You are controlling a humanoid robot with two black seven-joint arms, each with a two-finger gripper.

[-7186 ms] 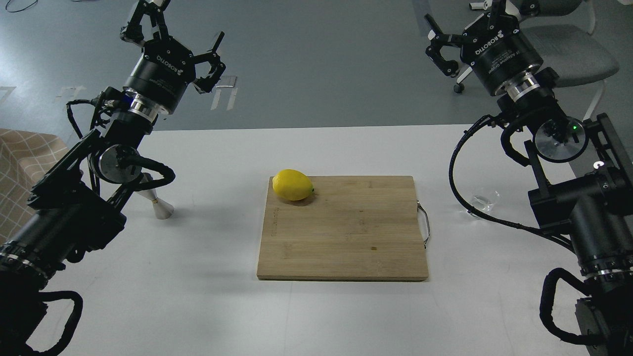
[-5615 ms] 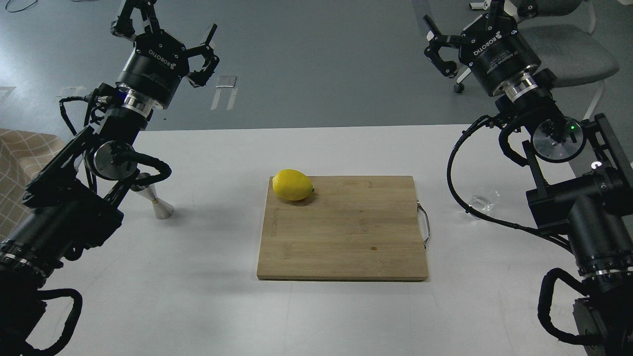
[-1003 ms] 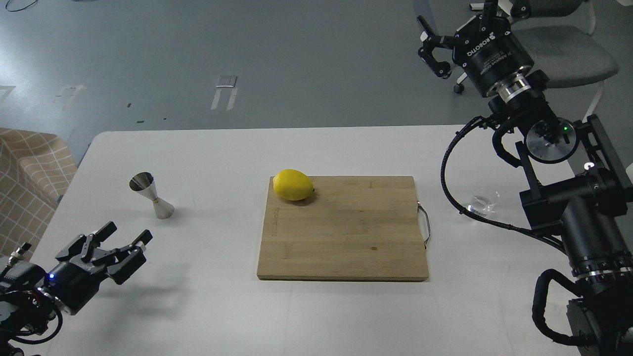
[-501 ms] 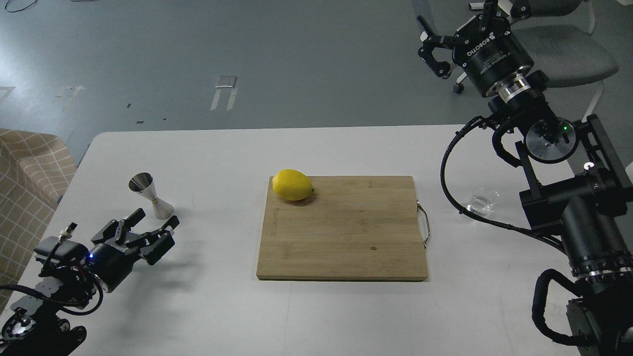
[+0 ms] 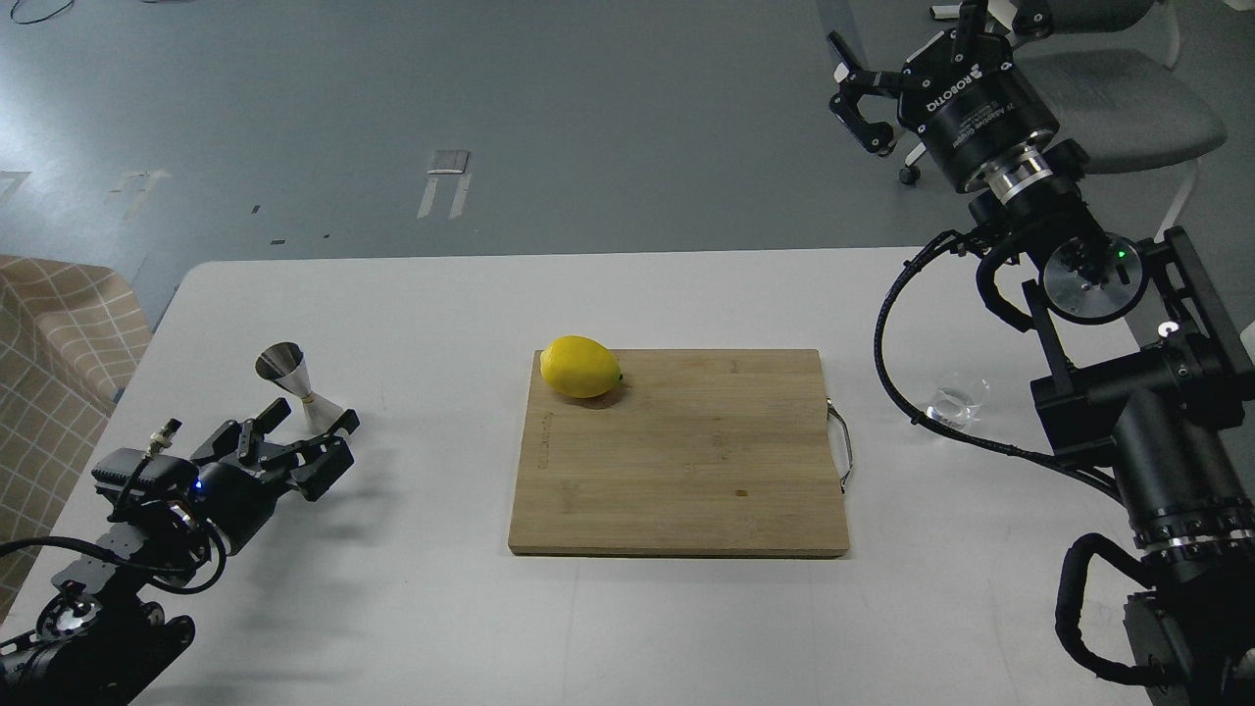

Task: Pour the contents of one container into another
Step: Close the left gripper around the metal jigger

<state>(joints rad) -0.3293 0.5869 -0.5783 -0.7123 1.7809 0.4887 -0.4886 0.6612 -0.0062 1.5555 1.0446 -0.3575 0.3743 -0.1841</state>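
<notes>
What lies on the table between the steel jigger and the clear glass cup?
In the head view, between the jigger and glass cup lies a wooden cutting board with a lemon on it.
</notes>
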